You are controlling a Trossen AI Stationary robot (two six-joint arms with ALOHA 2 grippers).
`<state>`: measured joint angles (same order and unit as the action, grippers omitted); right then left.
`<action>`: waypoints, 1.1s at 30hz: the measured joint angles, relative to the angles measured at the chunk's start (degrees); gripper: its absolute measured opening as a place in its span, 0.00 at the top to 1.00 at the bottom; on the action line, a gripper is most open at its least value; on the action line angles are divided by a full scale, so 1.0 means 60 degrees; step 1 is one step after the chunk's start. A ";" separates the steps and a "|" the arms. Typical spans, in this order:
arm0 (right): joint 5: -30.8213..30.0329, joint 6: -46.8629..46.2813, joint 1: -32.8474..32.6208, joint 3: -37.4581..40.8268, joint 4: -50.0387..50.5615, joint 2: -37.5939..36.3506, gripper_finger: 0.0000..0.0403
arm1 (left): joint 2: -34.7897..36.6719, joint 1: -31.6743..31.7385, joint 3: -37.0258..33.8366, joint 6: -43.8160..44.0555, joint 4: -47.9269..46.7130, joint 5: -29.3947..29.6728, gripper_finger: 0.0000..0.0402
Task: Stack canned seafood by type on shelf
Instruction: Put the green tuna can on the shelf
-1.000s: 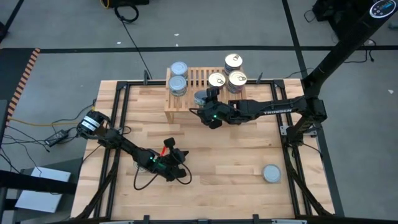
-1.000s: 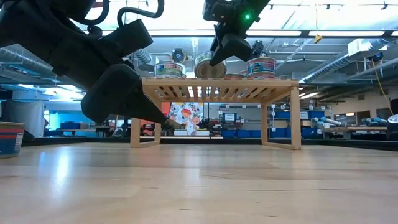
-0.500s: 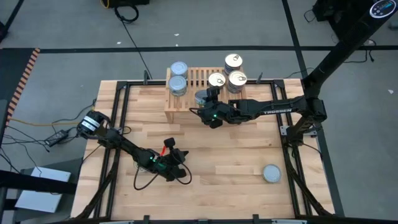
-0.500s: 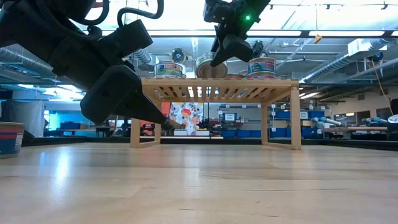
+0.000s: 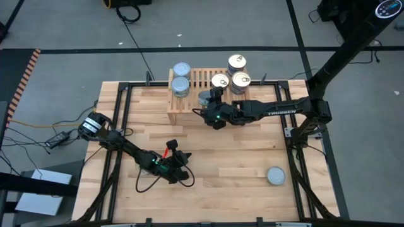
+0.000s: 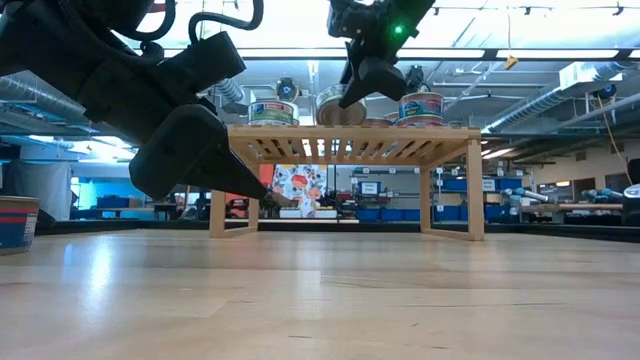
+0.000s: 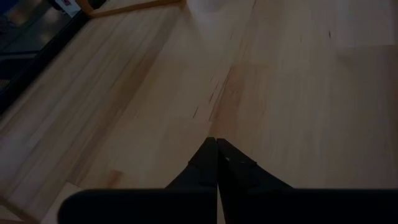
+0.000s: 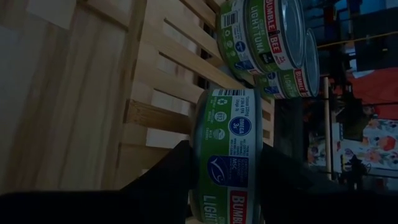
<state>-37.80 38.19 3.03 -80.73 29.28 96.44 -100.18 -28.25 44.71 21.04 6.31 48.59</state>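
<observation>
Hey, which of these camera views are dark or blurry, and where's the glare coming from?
Low view: bright ceiling lights behind the shelf wash out the top, leaving the left arm a dark, blurred silhouette. Left wrist view: dim, with soft tabletop grain beyond the closed left gripper. Right wrist view: dark, but the label of the tin in the right gripper is readable. High view: evenly lit.

occluded: held tin [image 5: 205,98] lid under right arm | cropped: tin [image 6: 14,222] at low-view edge

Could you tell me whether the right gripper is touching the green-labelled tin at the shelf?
Touching. In the right wrist view, the right gripper has a dark finger pressed against each side of the green-labelled tin, no gap showing, over the shelf slats.
</observation>
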 joint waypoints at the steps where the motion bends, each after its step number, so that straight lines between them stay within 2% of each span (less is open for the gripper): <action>1: -0.0004 -0.0002 0.0016 0.0000 0.0000 0.0000 0.63 | 0.0000 0.0000 0.0000 0.0000 0.0000 0.0002 1.00; 17: 0.0027 0.0085 0.0073 0.0000 0.0004 0.0000 0.63 | 0.0000 0.0000 0.0000 0.0004 0.0000 0.0002 1.00; 21: 0.0517 0.0085 0.0244 0.0002 0.0004 -0.0004 0.63 | 0.0000 0.0000 0.0000 0.0004 0.0004 0.0002 1.00; 27: 0.0601 0.0091 0.0577 0.0004 0.0007 -0.0004 0.63 | 0.0000 0.0000 0.0000 0.0004 0.0004 0.0002 1.00; 33: 0.1165 0.0107 0.0894 -0.0004 -0.0051 -0.0025 0.63 | 0.0000 0.0000 0.0000 0.0004 0.0004 0.0002 1.00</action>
<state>-30.81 38.83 8.39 -80.75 28.97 96.29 -100.18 -28.25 44.71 21.06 6.33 48.60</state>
